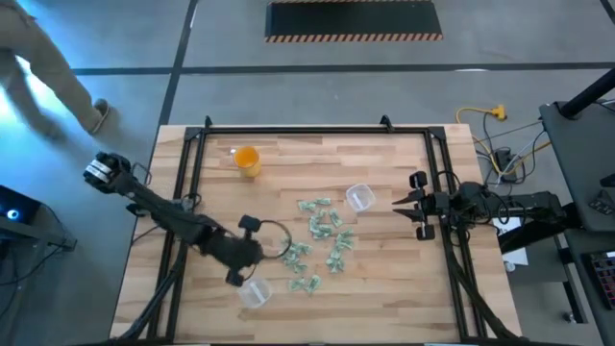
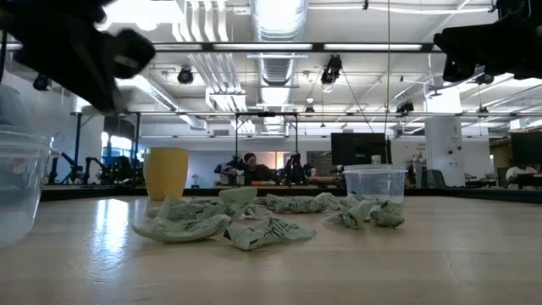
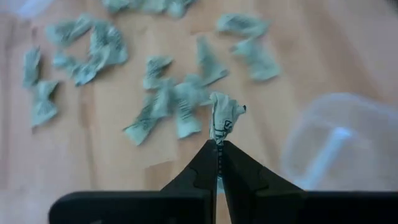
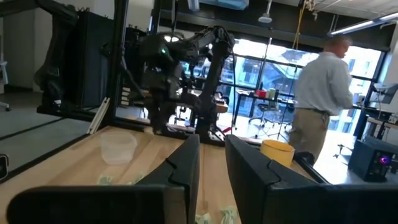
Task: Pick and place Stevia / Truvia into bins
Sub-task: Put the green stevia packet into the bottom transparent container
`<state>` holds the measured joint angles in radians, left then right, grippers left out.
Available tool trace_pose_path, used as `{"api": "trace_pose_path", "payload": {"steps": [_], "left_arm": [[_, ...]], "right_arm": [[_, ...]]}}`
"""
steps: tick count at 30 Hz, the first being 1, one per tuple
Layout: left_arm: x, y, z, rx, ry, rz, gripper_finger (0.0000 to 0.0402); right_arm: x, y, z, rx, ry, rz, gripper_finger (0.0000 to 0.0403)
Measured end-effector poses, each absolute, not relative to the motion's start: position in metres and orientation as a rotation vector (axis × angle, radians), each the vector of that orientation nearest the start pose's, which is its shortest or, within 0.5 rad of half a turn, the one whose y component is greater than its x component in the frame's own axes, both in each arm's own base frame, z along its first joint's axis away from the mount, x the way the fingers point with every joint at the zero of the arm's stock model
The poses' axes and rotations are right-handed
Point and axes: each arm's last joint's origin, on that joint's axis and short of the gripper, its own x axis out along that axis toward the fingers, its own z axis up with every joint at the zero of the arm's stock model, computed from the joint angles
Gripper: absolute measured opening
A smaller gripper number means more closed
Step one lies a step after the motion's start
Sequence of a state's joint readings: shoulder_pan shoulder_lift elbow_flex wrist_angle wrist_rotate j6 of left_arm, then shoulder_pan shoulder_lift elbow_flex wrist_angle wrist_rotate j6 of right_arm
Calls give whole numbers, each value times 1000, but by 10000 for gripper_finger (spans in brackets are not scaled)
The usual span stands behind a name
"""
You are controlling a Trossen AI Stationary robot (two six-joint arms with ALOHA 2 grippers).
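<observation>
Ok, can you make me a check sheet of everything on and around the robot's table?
Surface: wooden table, framed by a black rail.
Job's things: green sachets strewn mid-table; one clear cup beside the pile, another clear cup near the left arm.
Clutter: orange cup standing apart from the pile.
Grippers: left gripper shut on one sachet; right gripper open and empty, at the table's right edge.
Cables: yellow cable and dark leads on the floor on the right.
Surroundings: a person stands beyond the table; striped floor mat.
</observation>
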<state>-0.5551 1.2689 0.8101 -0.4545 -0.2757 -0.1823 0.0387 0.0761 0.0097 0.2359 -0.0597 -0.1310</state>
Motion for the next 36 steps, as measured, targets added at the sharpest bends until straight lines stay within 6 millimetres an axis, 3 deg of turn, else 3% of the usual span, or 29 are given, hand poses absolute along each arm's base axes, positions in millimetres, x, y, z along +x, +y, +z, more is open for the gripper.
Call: {"api": "trace_pose_path", "payload": {"steps": [5,16,31,36], "left_arm": [[203,-145,225,159,832,-228,0],[215,-173,204,131,881,-295,0],[214,-179,196,58,939,-275,0],[213,-180,192,49,954,-262,26]], "right_arm": [[100,6,184,-132,-176,87,68],[100,6,183,-86,-172,91,68],[104,6,180,-27,-125,99,68],[106,6,178,-29,-102,99,68]]}}
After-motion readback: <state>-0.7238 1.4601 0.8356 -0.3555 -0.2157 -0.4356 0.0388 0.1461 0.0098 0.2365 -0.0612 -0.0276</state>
